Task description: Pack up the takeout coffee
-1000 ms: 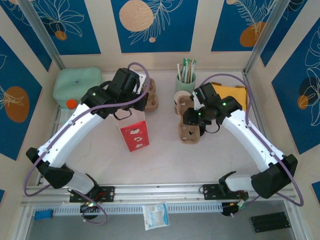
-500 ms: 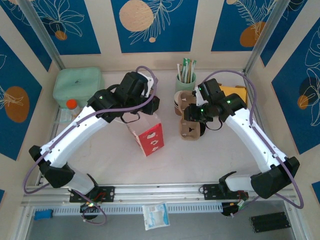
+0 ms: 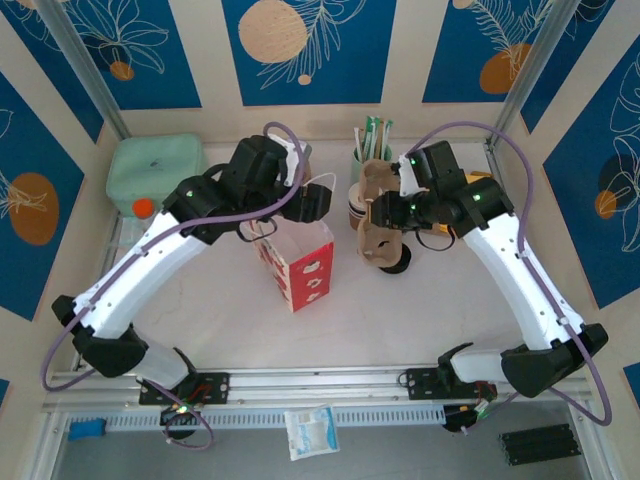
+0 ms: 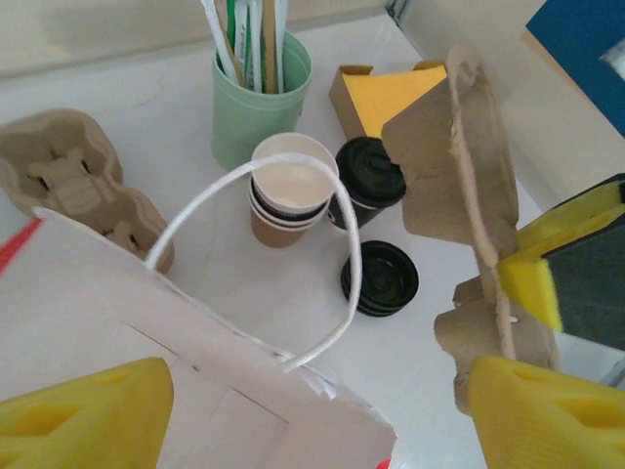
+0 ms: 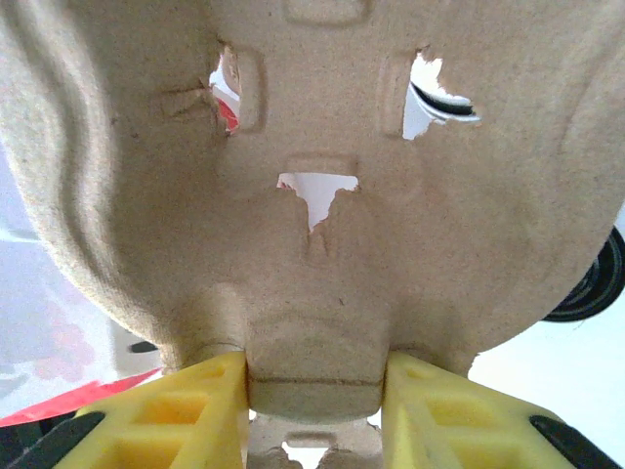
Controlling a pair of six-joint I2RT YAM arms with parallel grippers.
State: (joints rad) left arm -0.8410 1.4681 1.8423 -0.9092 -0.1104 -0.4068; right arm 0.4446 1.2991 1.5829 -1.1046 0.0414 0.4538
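The takeout coffee (image 4: pixel 369 172), a small cup under a black lid, stands beside a stack of lidless cups (image 4: pixel 290 188). In front of it the red and white paper bag (image 3: pixel 300 262) stands upright, mouth up. My left gripper (image 3: pixel 312 200) hangs open over the bag's rim (image 4: pixel 205 362), its yellow fingers (image 4: pixel 88 415) wide apart on either side of the loose white handle (image 4: pixel 354 283). My right gripper (image 5: pixel 314 405) is shut on the middle of a moulded cardboard cup carrier (image 5: pixel 312 176), which it holds lifted and on edge (image 3: pixel 378 238) just right of the bag.
A loose stack of black lids (image 4: pixel 381 278) lies on the table under the carrier. A green cup of straws and stirrers (image 4: pixel 259 98) and a yellow box (image 4: pixel 395 93) stand behind the cups. A second carrier (image 4: pixel 78 186) lies left of them. A mint box (image 3: pixel 155 175) sits back left.
My left gripper has opened and let go of the bag's handle after shifting the bag to the right and upright. My right gripper has lifted the carrier off the table and tilted it.
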